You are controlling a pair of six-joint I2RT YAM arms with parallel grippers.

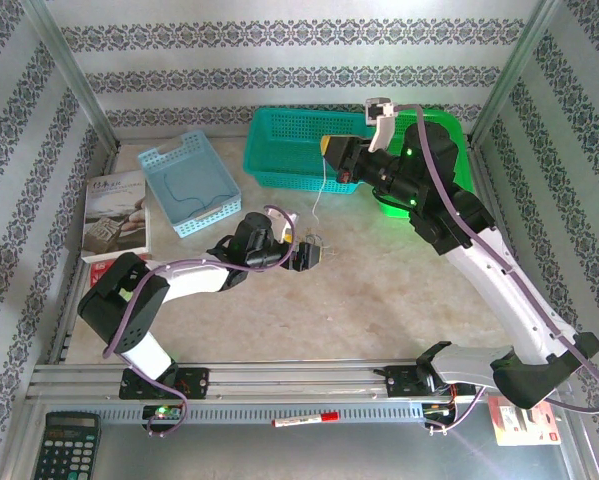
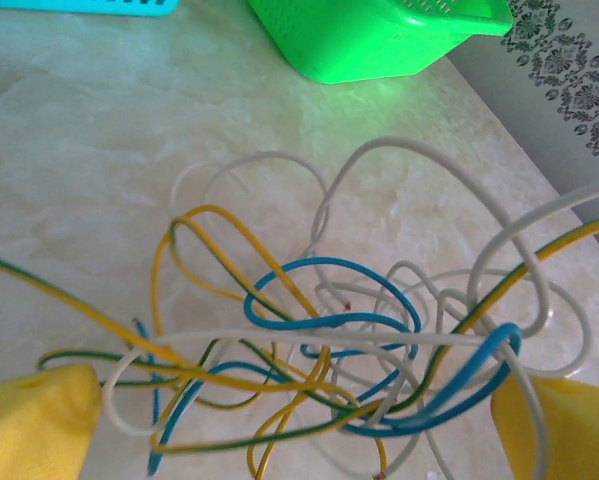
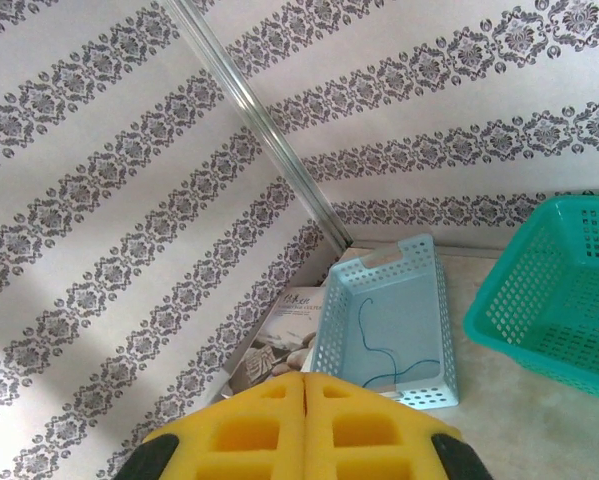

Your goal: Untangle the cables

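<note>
A loopy clump of thin blue, white and yellow-green cables [image 2: 359,330] lies on the pale table. My left gripper [image 2: 314,435] is low over the clump and open. Its yellow fingers [image 2: 39,425] stand wide on either side, and strands run between them. From above, the left gripper [image 1: 316,256] sits mid-table. My right gripper [image 1: 328,152] is raised over the teal basket's near edge with its yellow pads [image 3: 304,430] pressed together. A single white cable [image 1: 319,195] hangs down from its tip. One blue cable [image 3: 379,335] lies in the light blue basket [image 1: 189,185].
A teal basket [image 1: 299,140] stands at the back and a bright green basket [image 2: 379,35] beside it under the right arm. A book [image 1: 114,215] lies at the left wall. A calculator [image 1: 64,445] and a marker [image 1: 304,420] lie in front of the rail.
</note>
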